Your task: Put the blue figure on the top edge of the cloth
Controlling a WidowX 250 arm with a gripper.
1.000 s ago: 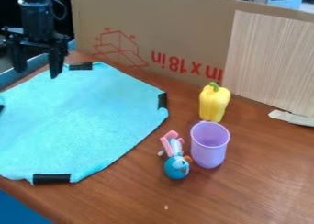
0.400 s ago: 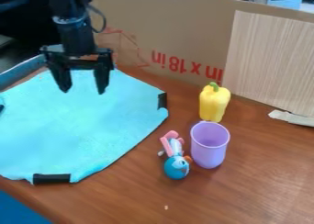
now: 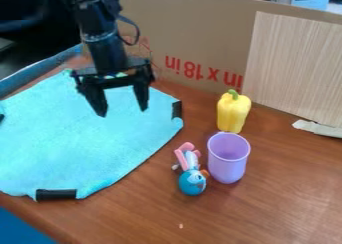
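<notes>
Over the last second the gripper (image 3: 123,111) had travelled right and toward the near side, from beyond the cloth's far left to above the right-hand part of the cloth (image 3: 73,138). Its two fingers were spread wide, points down, with nothing between them. The figure (image 3: 192,182) had not moved: it lay on the table (image 3: 220,220), off the cloth's right side, blue round end near, pink parts far. The cup (image 3: 228,158) stood upright just right of it; contact between the two could not be settled. The pepper (image 3: 233,113) stood farther back, also unchanged.

Assessment: approach phase, no grasp made, task at its start. The shift brought the gripper closer to the figure, but more travel right and near, then a descent, was judged necessary. Risk: a spread finger could knock the cup. The far edge of the cloth would be the goal afterwards, assuming "top" meant far.
</notes>
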